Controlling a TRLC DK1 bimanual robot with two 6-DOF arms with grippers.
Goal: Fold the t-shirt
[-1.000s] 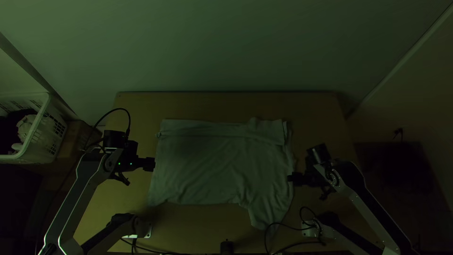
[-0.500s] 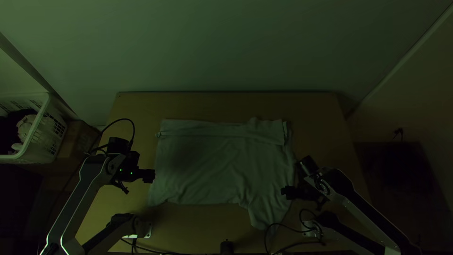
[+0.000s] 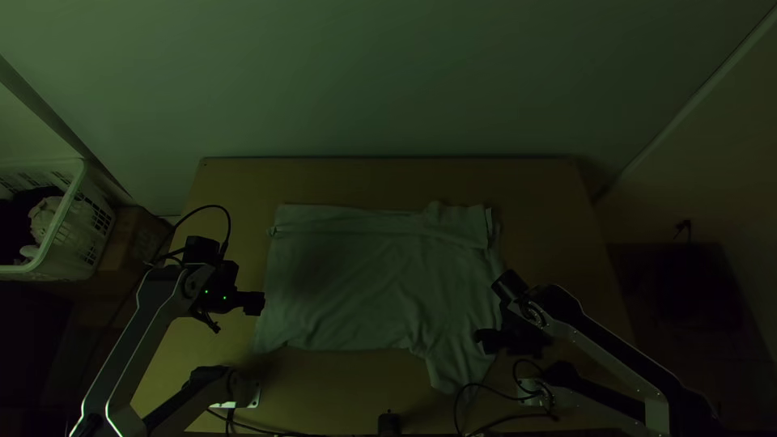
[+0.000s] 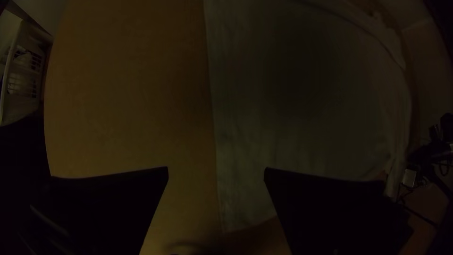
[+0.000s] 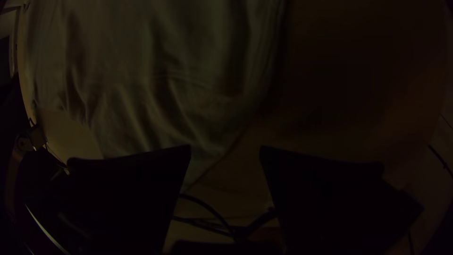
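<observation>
The right hand slid to four o'clock of the shirt on the surface, maybe to grab the sleeve at five. The left hand is at nine; both are open.

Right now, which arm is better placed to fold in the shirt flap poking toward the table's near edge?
Probably the right: the right gripper is open near that flap, while the left gripper is at the opposite side of the t-shirt.

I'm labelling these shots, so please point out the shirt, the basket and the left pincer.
Shirt (image 3: 356,283): top view, middle of its body.
Basket (image 3: 81,235): top view, side wall.
Left pincer (image 4: 216,168): left wrist view, midway between its fingertips.
</observation>
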